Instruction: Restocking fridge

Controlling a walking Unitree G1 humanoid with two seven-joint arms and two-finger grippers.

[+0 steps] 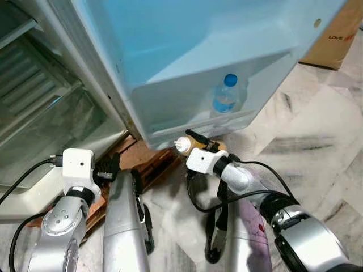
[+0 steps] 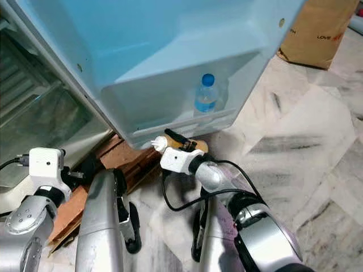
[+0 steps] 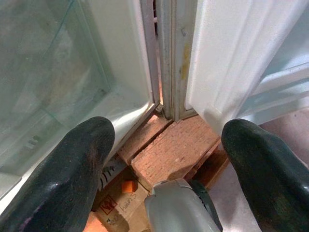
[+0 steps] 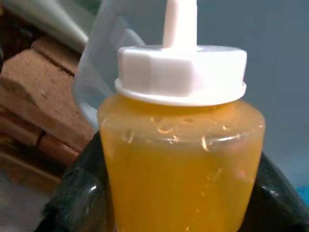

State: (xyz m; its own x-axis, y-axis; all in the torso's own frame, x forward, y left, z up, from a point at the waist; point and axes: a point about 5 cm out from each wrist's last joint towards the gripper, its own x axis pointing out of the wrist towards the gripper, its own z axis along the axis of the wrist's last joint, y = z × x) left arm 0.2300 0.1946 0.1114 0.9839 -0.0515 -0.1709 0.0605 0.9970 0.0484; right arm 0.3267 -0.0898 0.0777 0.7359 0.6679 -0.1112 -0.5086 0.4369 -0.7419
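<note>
My right gripper (image 1: 195, 143) is shut on a squeeze bottle (image 4: 181, 159) of amber liquid with a white nozzle cap (image 1: 182, 144). It holds the bottle just under the bottom shelf (image 1: 193, 122) of the open fridge door (image 1: 187, 51), the cap pointing left. A water bottle (image 1: 226, 94) with a blue cap stands inside that door shelf. My left gripper (image 3: 166, 154) is open and empty, low by the fridge's base, its fingers (image 3: 63, 179) spread in front of the gap between cabinet and door.
The fridge interior (image 1: 39, 107) with glass shelves and a drawer is at the left. Bricks and wood (image 3: 169, 150) lie under the fridge. A cardboard box (image 1: 337, 37) stands at the back right on the marble floor (image 1: 317, 130).
</note>
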